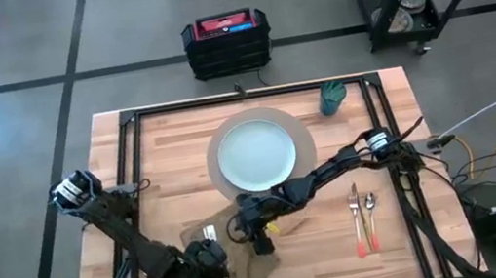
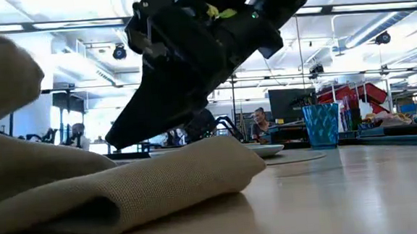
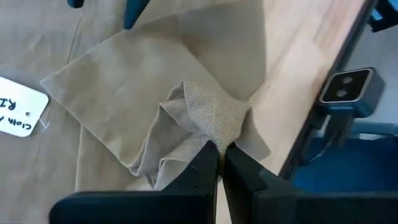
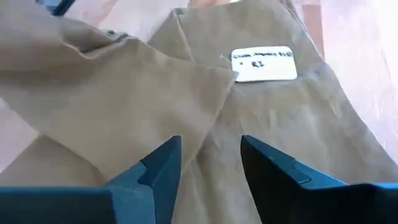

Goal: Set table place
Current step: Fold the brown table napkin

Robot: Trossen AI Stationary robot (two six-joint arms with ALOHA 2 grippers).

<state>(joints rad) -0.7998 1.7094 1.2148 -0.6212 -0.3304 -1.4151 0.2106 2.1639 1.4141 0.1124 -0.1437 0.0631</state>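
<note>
My left claw (image 3: 221,163) is closed, pinching a fold of the napkin (image 1: 245,248), which lies crumpled at the near centre of the surface (image 1: 334,254). My right claw (image 4: 208,162) hangs open directly above it (the nearer free claw), plate (image 1: 257,153) just beyond

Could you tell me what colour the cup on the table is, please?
The cup is teal, clearest in the low view.

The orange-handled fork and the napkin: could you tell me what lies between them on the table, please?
In the high view, only bare wooden tabletop lies between the napkin and the orange-handled fork; the right gripper hangs open over the napkin's edge.
</note>
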